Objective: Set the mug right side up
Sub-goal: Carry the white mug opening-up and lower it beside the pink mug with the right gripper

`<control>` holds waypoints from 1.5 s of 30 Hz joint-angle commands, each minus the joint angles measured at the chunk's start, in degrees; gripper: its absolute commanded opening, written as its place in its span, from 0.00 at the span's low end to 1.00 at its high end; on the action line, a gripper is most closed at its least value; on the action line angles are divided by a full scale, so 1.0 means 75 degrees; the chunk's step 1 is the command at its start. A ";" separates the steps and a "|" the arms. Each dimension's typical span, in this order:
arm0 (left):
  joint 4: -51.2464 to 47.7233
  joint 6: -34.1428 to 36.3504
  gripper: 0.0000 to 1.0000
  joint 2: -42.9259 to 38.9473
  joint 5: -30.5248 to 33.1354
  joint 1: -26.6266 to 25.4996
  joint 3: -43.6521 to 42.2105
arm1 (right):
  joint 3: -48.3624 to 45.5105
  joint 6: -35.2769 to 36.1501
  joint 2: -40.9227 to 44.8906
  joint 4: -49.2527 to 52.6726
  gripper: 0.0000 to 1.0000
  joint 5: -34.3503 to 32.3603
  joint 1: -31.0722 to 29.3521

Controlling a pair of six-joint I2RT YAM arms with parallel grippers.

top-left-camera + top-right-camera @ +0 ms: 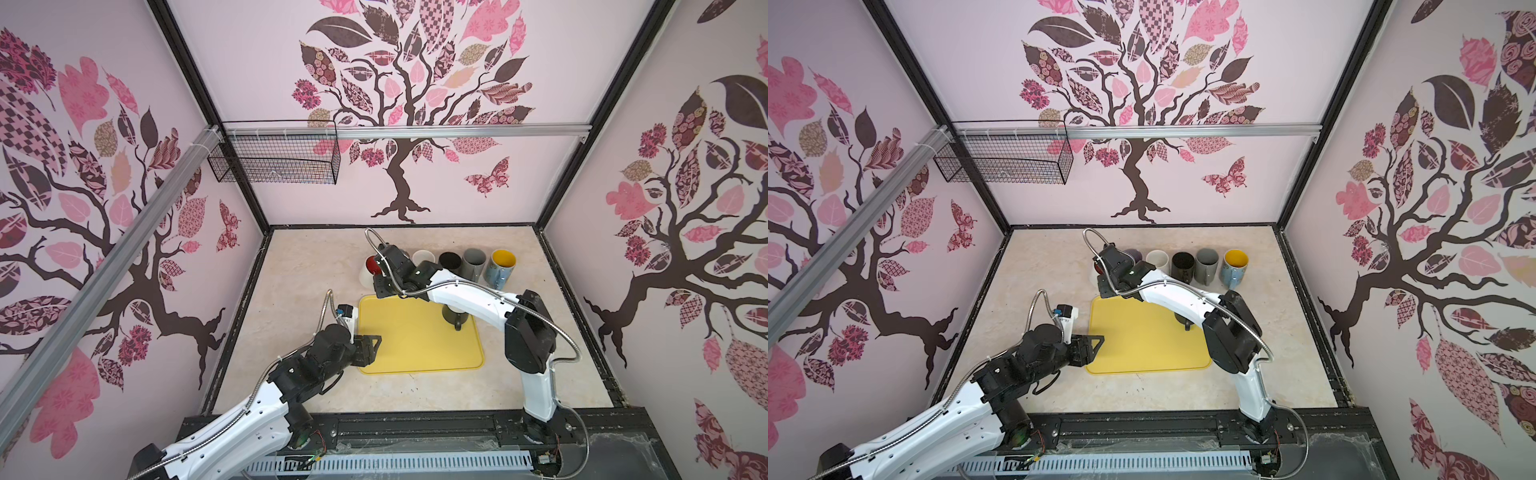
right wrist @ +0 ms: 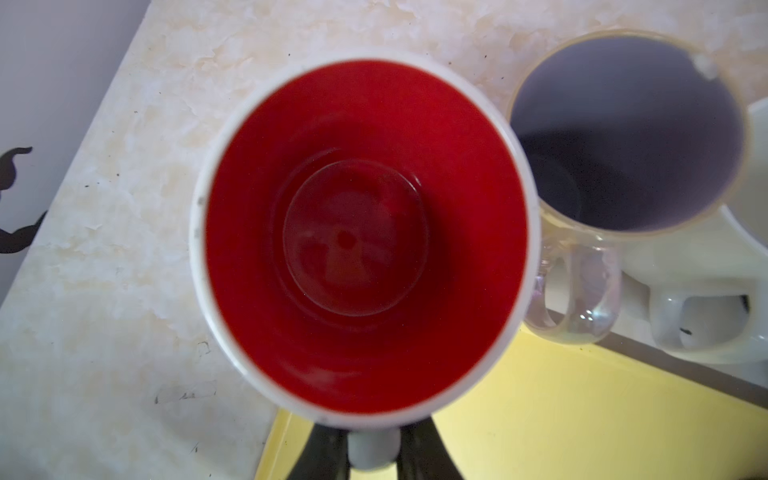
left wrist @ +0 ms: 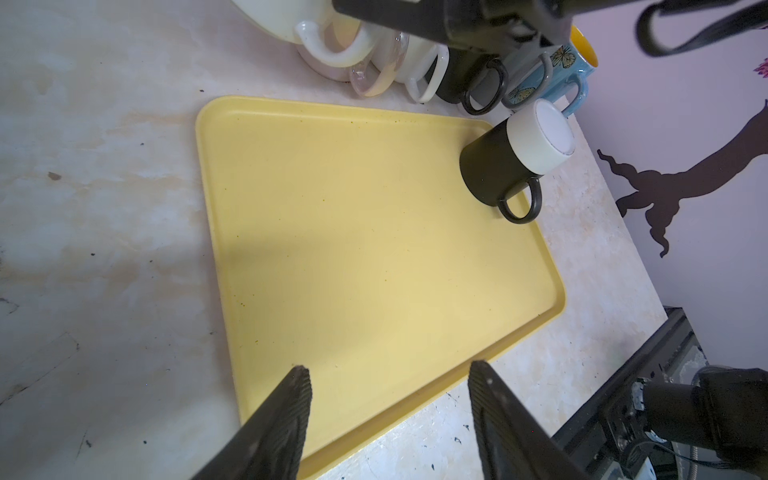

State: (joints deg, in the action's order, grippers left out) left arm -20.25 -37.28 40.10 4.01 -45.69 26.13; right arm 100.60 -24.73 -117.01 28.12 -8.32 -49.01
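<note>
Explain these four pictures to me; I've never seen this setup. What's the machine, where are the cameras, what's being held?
Two robot arms work at a table. Two pictures look down from overhead; two come from cameras on the wrists. A yellow tray carries one upside-down mug, dark with a white base. Behind it stands a row of upright mugs. The right gripper is shut on the handle of the red-lined mug at that row's left end. The left gripper hangs open over the tray, holding nothing.

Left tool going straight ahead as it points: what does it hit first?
Probably the bare yellow tray; the left tool tilts down at it. The upside-down mug sits off that line.
</note>
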 commanded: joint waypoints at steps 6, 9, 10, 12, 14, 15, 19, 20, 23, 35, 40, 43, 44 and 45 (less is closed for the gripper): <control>0.0077 0.0001 0.63 -0.0136 0.0037 -0.0019 -0.0289 | 0.1507 0.0388 -0.1108 0.0431 0.00 -0.0883 -0.0010; 0.0094 -0.0007 0.64 -0.0183 0.0037 -0.0013 -0.0316 | 0.1844 0.0438 -0.1434 0.0547 0.00 -0.1004 0.0000; 0.0095 0.0001 0.64 -0.0193 0.0040 -0.0021 -0.0302 | 0.1986 0.0442 -0.1552 0.0631 0.00 -0.1001 0.0004; 0.0075 0.0001 0.63 -0.0203 0.0041 -0.0013 -0.0317 | 0.2320 0.0449 -0.1796 0.0781 0.00 -0.1014 0.0006; 0.0062 0.0001 0.63 -0.0231 0.0040 -0.0014 -0.0296 | 0.2518 0.0450 -0.1978 0.0827 0.00 -0.1047 0.0019; 0.0036 -0.0002 0.64 -0.0246 0.0050 -0.0014 -0.0296 | 0.2611 0.0446 -0.2071 0.0854 0.00 -0.1047 0.0034; -0.0005 -0.0002 0.63 -0.0376 0.0057 -0.0013 -0.0319 | 0.2981 0.0403 -0.2419 0.0989 0.00 -0.0965 0.0145; -0.0007 0.0001 0.63 -0.0401 0.0054 -0.0018 -0.0353 | 0.2974 0.0407 -0.2457 0.0957 0.00 -0.0965 0.0161; -0.0019 -0.0028 0.63 -0.0436 0.0069 -0.0014 -0.0354 | 0.3027 0.0360 -0.2582 0.0941 0.00 -0.0872 0.0252; 0.0285 -0.0189 0.63 -0.0240 -0.0089 -0.0013 -0.0378 | 0.3029 0.0303 -0.2808 0.0868 0.00 -0.1102 0.0301; 0.0354 -0.0238 0.63 -0.0228 -0.0089 -0.0013 -0.0426 | 0.2995 0.0309 -0.2891 0.0891 0.00 -0.1519 0.0300; 0.0407 -0.0266 0.64 -0.0197 -0.0141 -0.0013 -0.0401 | 0.2959 0.0241 -0.2867 0.0874 0.04 -0.1563 0.0299; 0.0420 -0.0273 0.64 -0.0186 -0.0148 -0.0018 -0.0402 | 0.2941 0.0211 -0.2847 0.0858 0.08 -0.1543 0.0296; 0.0439 -0.0271 0.64 -0.0168 -0.0148 -0.0013 -0.0405 | 0.2929 0.0195 -0.2824 0.0845 0.13 -0.1508 0.0289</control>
State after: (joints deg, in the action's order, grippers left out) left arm -18.85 -39.13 38.61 3.29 -45.69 24.51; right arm 119.66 -22.09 -137.19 35.40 -15.86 -47.59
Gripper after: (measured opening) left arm 0.637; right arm 0.186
